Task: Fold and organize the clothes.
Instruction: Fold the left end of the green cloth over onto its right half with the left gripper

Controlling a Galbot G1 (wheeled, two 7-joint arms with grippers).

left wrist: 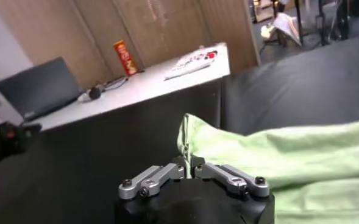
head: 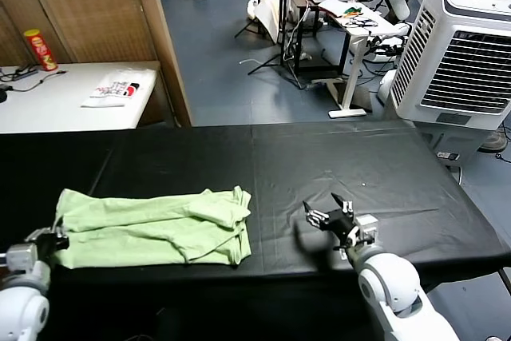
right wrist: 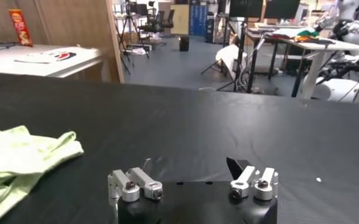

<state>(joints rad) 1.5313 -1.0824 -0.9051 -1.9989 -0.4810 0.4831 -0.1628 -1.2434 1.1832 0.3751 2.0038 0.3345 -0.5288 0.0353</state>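
The clothes are one pale lime-green shirt [head: 156,225], lying bunched and partly folded on the left part of the black table [head: 359,165]. My left gripper [head: 57,239] sits at the shirt's left edge near the table's front. In the left wrist view the left gripper [left wrist: 188,163] is shut on a thin edge of the shirt [left wrist: 289,158]. My right gripper [head: 323,207] stands open over bare black cloth to the right of the shirt, with nothing between its fingers. The right wrist view shows the right gripper [right wrist: 188,164] with the shirt [right wrist: 21,158] a hand's width off.
A white side table [head: 48,105] at the back left carries a red can [head: 40,49] and a white printed item [head: 112,89]; a laptop [left wrist: 39,88] is there too. A large white air cooler [head: 463,53] stands beyond the table's right end.
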